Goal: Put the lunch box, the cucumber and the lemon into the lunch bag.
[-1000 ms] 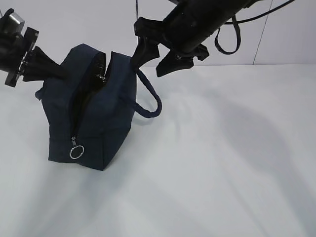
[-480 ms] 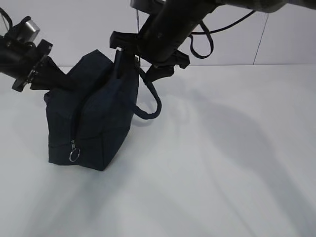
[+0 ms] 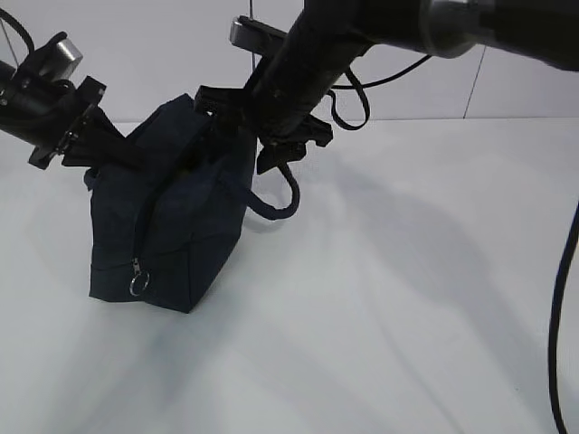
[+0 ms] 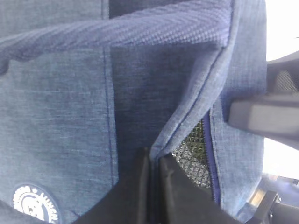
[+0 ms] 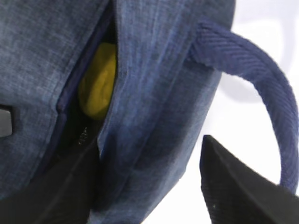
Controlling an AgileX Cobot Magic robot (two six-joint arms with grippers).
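Comparing with a second ago, your right end effector (image 3: 271, 136), spread astride the lunch bag (image 3: 172, 226) wall, has dropped lower, the lemon (image 5: 97, 81) inside, while the left end effector (image 3: 113, 149) stays clenched on the rim.

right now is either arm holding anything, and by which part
The left gripper is shut on the lunch bag, pinching the fabric edge beside its zipper opening. The right gripper has open jaws straddling the bag's other wall, gripping nothing.
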